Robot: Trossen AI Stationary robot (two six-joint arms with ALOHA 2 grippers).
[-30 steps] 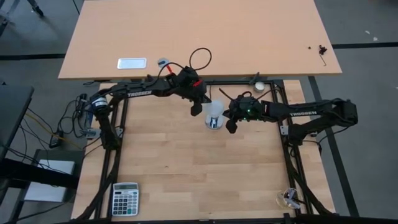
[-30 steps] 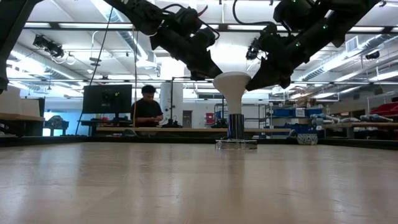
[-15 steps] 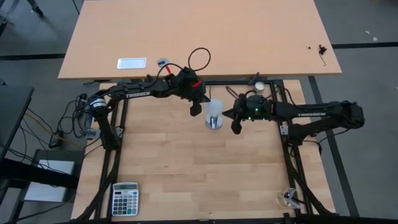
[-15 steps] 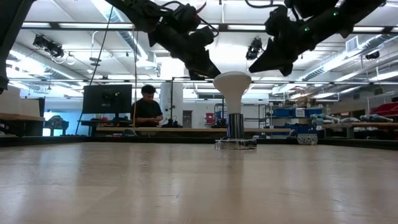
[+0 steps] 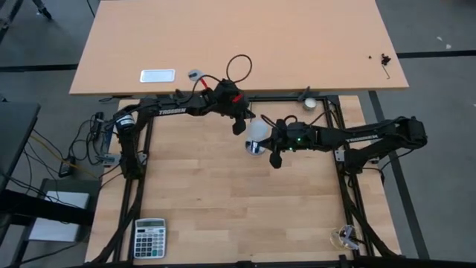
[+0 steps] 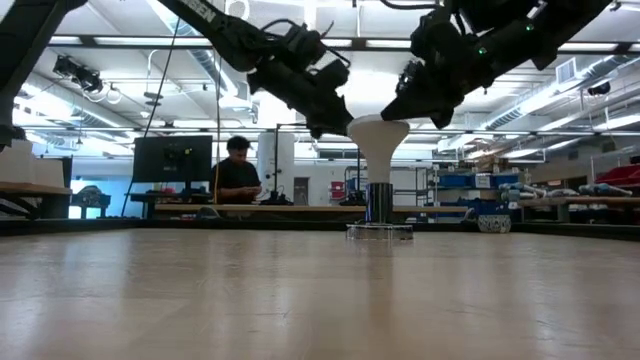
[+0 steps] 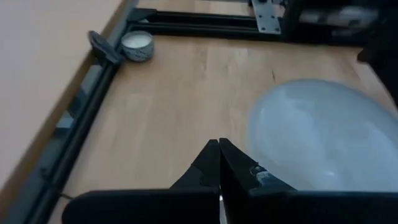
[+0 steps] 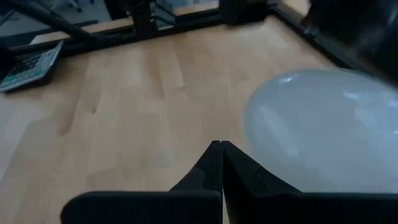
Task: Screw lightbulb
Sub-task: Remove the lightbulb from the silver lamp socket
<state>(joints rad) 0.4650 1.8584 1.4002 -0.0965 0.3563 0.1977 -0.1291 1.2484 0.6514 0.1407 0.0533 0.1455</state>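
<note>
Flanking lightbulb (image 6: 377, 133) | our left gripper (image 5: 238, 128), right gripper (image 5: 276, 158) pinched closed, empty | glass seemed fragile, slippery; grip dome sides

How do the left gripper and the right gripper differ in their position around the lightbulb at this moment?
The left gripper is at the lightbulb's left side in the low view, while the right gripper is at its right side. In the high view the left gripper lies toward the far table edge; the right gripper lies nearer the calculator edge. Both are shut, holding nothing, close beside the dome, which stands upright in the socket base.
</note>
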